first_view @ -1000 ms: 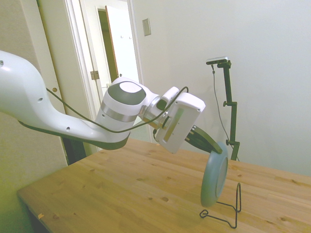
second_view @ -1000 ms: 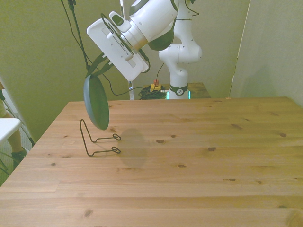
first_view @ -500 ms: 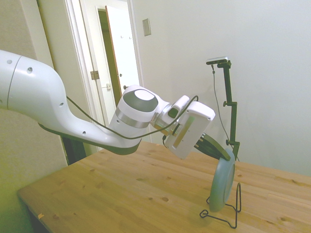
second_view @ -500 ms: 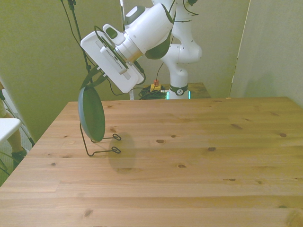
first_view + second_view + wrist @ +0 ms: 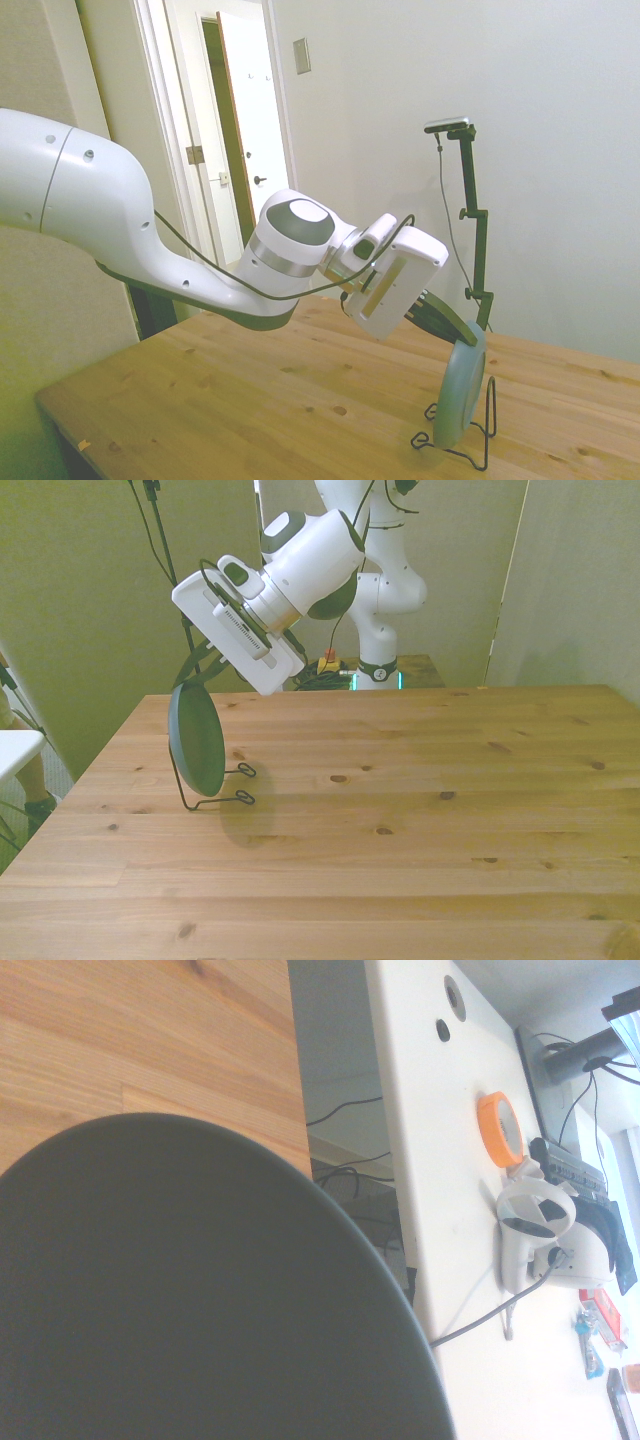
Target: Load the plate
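Desk (image 5: 420,820): pale pine boards, carrying only the wire stand near the front view's left edge.
Arm (image 5: 120,240): reaches in low from the side view's left, wrist tipped down toward the stand.
Plate (image 5: 196,742): dark grey-green, held on edge and nearly upright, its lower rim down between the stand's upright back and its two looped feet; whether it already bears on the wire I cannot tell. The wrist view is filled at the lower left by its dark face (image 5: 190,1300).
Claw (image 5: 450,322): clenched on the plate's top rim, fingers dark and slim.
Wire stand (image 5: 215,785): thin black wire, tall back loop behind the plate, feet pointing toward the desk's middle.
Key relation: plate hangs straight below the claw, its flat face parallel to the stand's back, so the remaining move is a short descent and lean-back.
Change: a second ago the plate hung tilted, clear above the stand; it has since come down at about the same tilt.
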`<act>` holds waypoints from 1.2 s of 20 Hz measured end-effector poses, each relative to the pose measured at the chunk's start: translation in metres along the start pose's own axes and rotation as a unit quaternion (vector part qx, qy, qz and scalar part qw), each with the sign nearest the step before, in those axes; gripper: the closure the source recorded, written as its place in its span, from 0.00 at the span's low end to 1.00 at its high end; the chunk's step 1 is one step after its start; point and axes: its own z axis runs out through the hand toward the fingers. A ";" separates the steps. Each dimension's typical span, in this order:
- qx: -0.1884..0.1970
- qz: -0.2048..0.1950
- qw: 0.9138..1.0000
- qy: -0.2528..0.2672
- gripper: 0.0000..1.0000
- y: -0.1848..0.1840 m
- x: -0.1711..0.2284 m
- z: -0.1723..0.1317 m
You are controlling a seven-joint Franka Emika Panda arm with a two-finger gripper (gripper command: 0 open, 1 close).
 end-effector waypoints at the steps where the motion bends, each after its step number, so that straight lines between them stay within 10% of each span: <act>1: 0.000 0.000 1.000 0.000 1.00 -0.001 0.000 0.000; 3: -0.001 0.001 1.000 0.000 1.00 -0.002 0.001 0.002; 4: -0.002 0.002 1.000 0.000 0.00 -0.003 0.001 0.004; 24: 0.026 0.047 0.998 -0.015 0.00 0.006 0.014 -0.014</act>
